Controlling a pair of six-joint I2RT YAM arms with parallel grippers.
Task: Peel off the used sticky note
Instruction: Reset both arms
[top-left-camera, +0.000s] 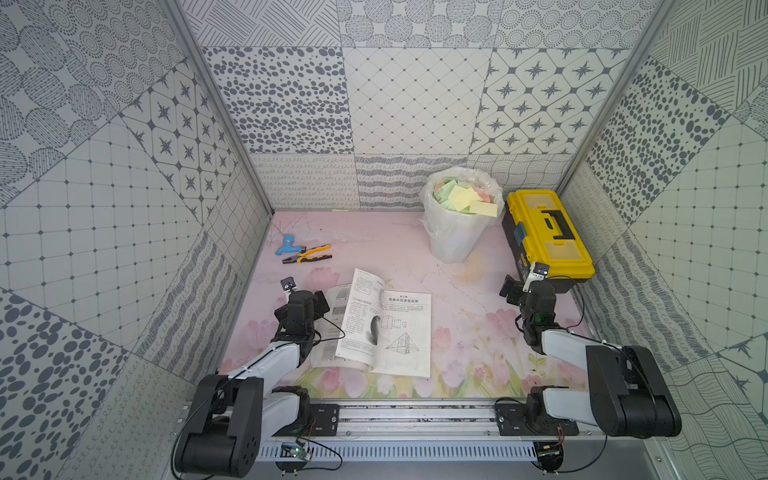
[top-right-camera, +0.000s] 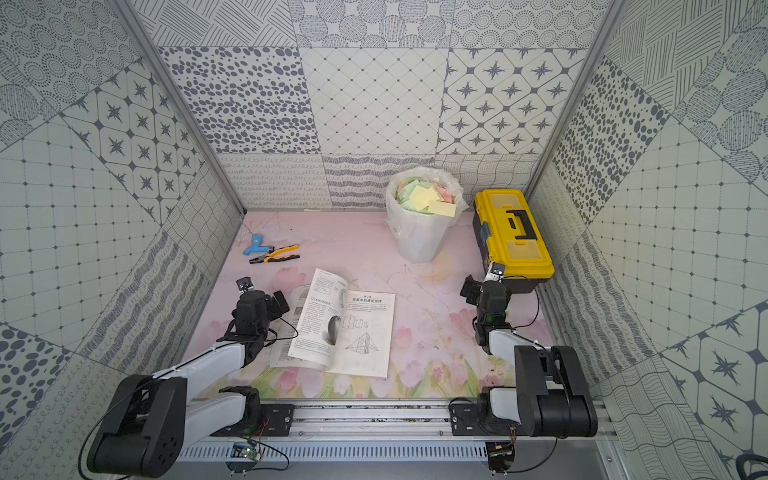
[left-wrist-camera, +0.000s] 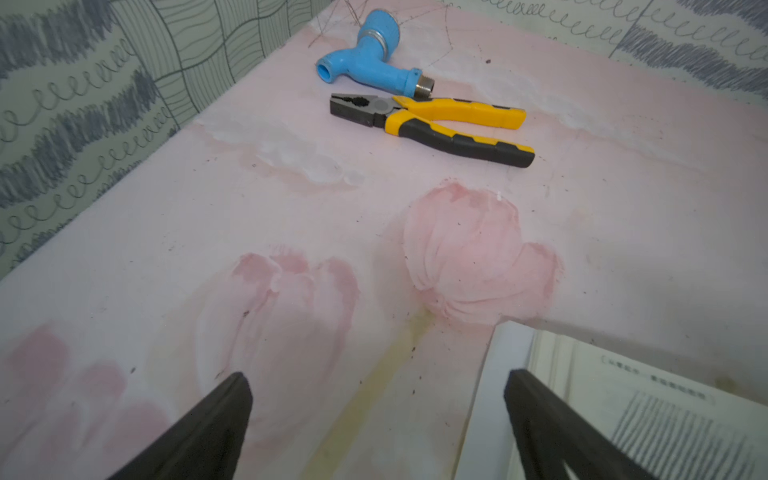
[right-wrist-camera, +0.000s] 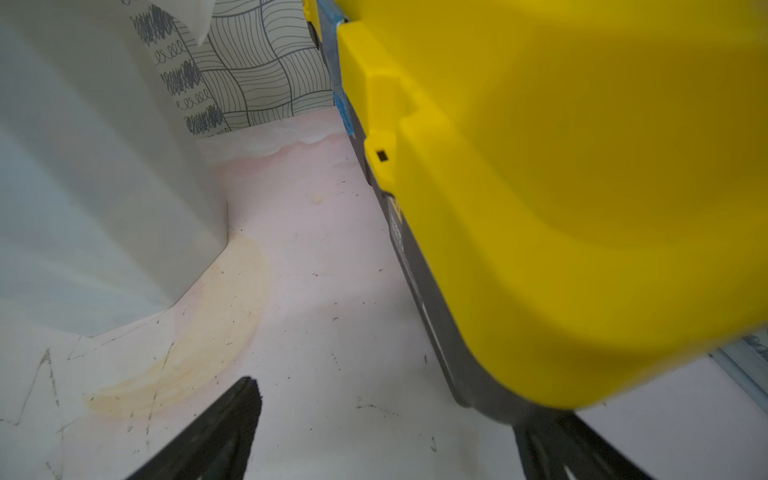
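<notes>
Open book (top-left-camera: 386, 328) on the table: the right-hand page carries a bold Chinese heading (top-left-camera: 403, 300) that reads 绘画中的透视规律. It is legible in both top views. The smaller line above the heading and the body text on both pages are too small to read.

Yellow toolbox (right-wrist-camera: 582, 208), right wrist view — label (right-wrist-camera: 397, 226) on its black side, print blurred and unreadable.

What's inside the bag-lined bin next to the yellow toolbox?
The bin holds a heap of loose sticky notes, green, yellow and pinkish, reaching up to its rim. Anything beneath that top layer is covered.
</notes>
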